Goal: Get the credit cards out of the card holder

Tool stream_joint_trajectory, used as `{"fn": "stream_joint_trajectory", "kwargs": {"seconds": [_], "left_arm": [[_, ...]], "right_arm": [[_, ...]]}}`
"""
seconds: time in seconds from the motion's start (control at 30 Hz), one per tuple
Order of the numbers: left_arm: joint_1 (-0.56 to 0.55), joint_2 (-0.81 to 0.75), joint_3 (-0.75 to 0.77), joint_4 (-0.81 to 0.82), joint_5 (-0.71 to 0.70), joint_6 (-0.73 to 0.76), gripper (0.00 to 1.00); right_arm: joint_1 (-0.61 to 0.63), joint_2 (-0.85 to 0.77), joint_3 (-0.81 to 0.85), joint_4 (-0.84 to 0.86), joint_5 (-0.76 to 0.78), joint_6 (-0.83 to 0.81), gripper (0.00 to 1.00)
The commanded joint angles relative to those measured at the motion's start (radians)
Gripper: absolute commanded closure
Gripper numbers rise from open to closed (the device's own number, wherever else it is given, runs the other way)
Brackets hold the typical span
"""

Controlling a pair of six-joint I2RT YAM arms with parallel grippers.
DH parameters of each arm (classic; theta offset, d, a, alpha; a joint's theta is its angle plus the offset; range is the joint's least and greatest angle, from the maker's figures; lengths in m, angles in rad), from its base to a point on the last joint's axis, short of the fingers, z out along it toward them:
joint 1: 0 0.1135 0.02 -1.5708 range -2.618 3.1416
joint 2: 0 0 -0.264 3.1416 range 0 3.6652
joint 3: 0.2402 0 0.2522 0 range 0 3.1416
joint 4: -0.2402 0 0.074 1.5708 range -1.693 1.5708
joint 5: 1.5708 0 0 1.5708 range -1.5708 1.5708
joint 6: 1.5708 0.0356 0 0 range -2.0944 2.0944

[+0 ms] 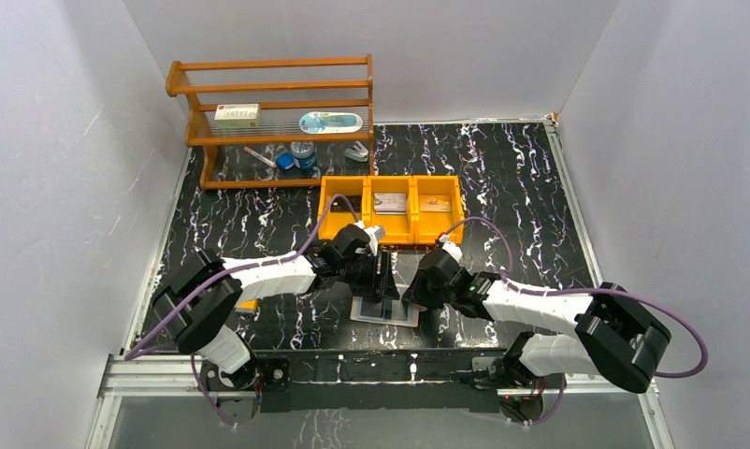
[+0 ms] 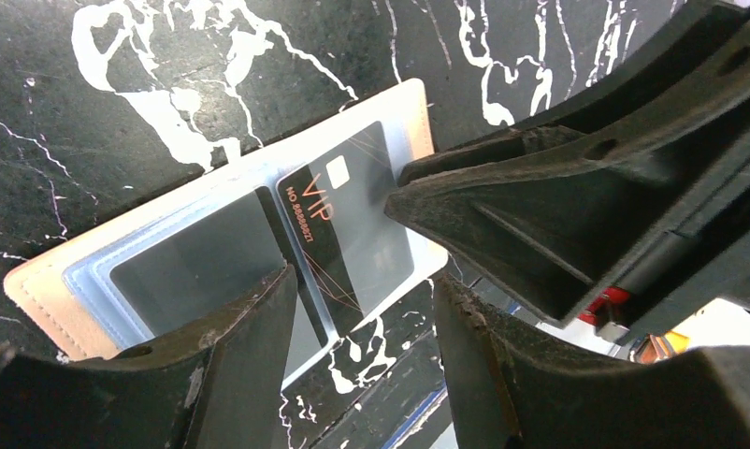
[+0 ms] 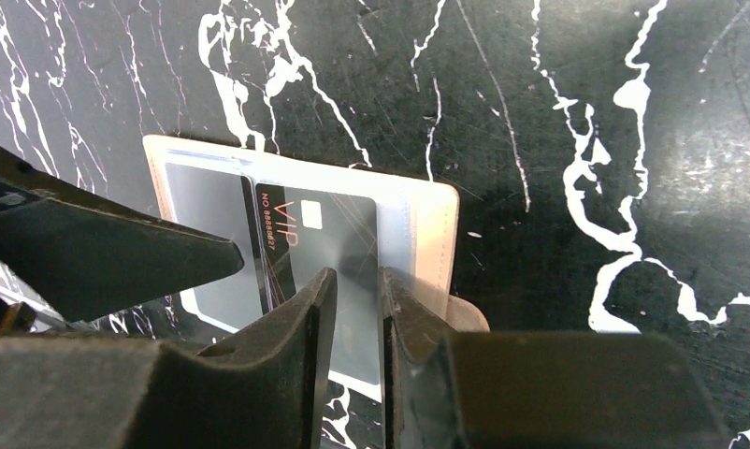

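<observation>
The card holder (image 2: 36,292) lies open and flat on the table, directly under both tools. The black card (image 2: 348,224) with the word VIP is not yet out: it sits in a clear sleeve (image 2: 91,281), between the fingertips of the left gripper (image 2: 362,290), which are spread wide and hold nothing. The right gripper (image 3: 357,281) has its fingers almost together over the near edge of this card. The sleeve edge runs into the narrow gap, but I cannot tell if they really pinch it.

Only the top view shows the orange tray (image 1: 390,180) beyond the grippers, with a grey card (image 1: 390,201) and a brownish card (image 1: 437,203) in two compartments. So I judge that two cards are done and this one is left. The wrist views show the card and its sleeve, which the arms hide in the top view. The left wrist view also shows one right finger touching the sleeve's edge.
</observation>
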Motion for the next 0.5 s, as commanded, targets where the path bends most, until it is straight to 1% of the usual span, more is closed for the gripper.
{"fn": "stream_joint_trajectory", "kwargs": {"seconds": [0.0, 0.17, 0.47], "left_arm": [[-0.004, 0.031, -0.029, 0.033, 0.018, -0.008, 0.46], [-0.004, 0.057, -0.048, 0.053, 0.021, -0.028, 0.48], [-0.004, 0.087, -0.072, 0.051, 0.0, -0.074, 0.53]], "right_arm": [[-0.006, -0.015, -0.044, -0.012, 0.023, 0.032, 0.7], [-0.007, -0.018, -0.06, -0.009, 0.019, 0.043, 0.72], [-0.009, -0.003, -0.063, -0.011, 0.007, 0.045, 0.73]]}}
